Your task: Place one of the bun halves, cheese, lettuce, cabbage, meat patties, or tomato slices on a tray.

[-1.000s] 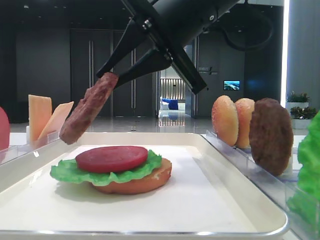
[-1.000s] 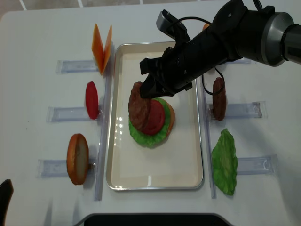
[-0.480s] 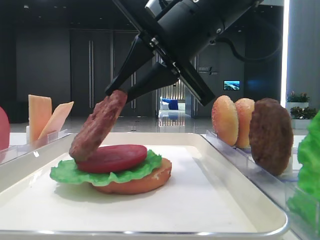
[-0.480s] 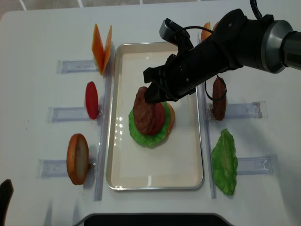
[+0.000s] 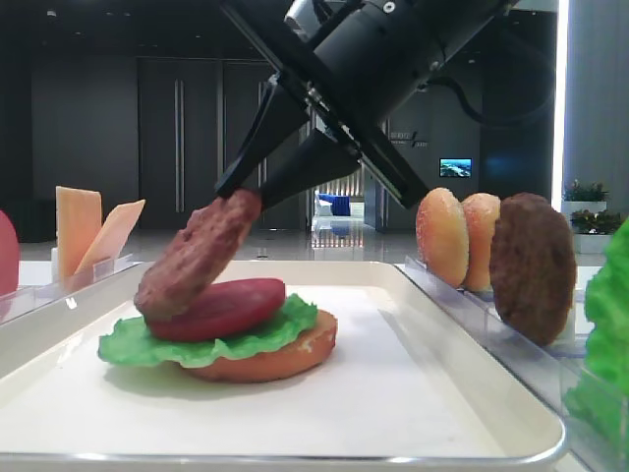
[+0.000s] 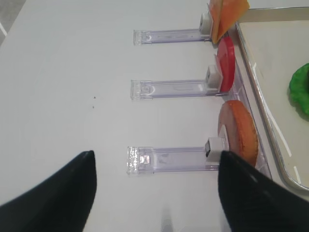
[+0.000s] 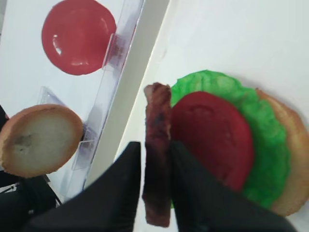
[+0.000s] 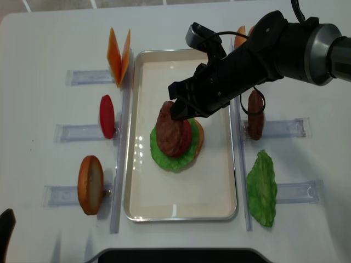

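Right black gripper (image 7: 155,166) reaches across the large cream-white rectangular tray (image 8: 214,186). Its fingers (image 7: 190,183) sit close on either side of a rough dark reddish-brown round meat patty (image 5: 197,254), seen edge-on between them in the wrist view; whether they press it or have just slackened cannot be told. The patty is tilted, lower edge resting on the smooth red round tomato slice (image 5: 221,307), upper edge up at the fingertips. Beneath the tomato lies a ruffled bright green lettuce leaf (image 5: 251,339) on a golden-tan round bun half (image 5: 280,359), all near the middle of the tray.

Left gripper (image 6: 154,193): dark fingers (image 6: 58,191) spread wide over the white desk (image 6: 72,72), holding nothing.

Another patty (image 8: 255,114) stands in a clear plastic holder (image 8: 285,129) right of the tray.
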Motion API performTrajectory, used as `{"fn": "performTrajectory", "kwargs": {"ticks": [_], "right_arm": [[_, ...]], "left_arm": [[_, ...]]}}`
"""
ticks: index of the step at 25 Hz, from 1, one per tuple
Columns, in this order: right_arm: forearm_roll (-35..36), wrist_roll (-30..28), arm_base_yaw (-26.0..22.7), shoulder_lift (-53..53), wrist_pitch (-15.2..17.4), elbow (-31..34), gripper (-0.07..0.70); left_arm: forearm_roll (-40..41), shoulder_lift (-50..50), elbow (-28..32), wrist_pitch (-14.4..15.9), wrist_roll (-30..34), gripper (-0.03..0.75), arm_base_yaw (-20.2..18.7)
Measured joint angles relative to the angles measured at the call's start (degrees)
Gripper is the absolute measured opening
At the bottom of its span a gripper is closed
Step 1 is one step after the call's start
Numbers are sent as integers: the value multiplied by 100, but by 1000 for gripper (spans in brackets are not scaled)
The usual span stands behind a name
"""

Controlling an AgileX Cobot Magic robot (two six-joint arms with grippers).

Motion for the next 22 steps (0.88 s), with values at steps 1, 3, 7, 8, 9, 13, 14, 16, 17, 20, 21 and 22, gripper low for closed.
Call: {"fn": "performTrajectory", "kwargs": {"ticks": [1,3,7,8,9,13,14,16,17,20,21,22], "right_arm": [[-67,0,0,0,-14,0,195],[-211,0,0,0,-42,0,272],[-638,114,-158,-6,103,-158,377],[-787,211,-227,-33,177,-250,386],[-949,348,-280,-71,308,-325,393],[-1570,925,-395,-359,501,-713,399],[-1728,1122,-395,-454,541,-822,400],[-2146,1543,-390,-616,666,-1042,400],[-2398,1848,-390,-690,741,-1186,401],[-3381,2940,-390,-806,1070,-1597,402],[-3763,3403,-390,-817,1181,-1705,402],[-4268,3856,-390,-813,1316,-1761,402]], "left_arm": [[0,0,0,0,0,597,0],[0,0,0,0,0,597,0],[0,0,0,0,0,597,0],[0,0,0,0,0,597,0],[0,0,0,0,0,597,0],[0,0,0,0,0,597,0],[0,0,0,0,0,597,0],[0,0,0,0,0,597,0],[0,0,0,0,0,597,0],[0,0,0,0,0,597,0],[0,0,0,0,0,597,0],[0,0,0,0,0,597,0]]}}
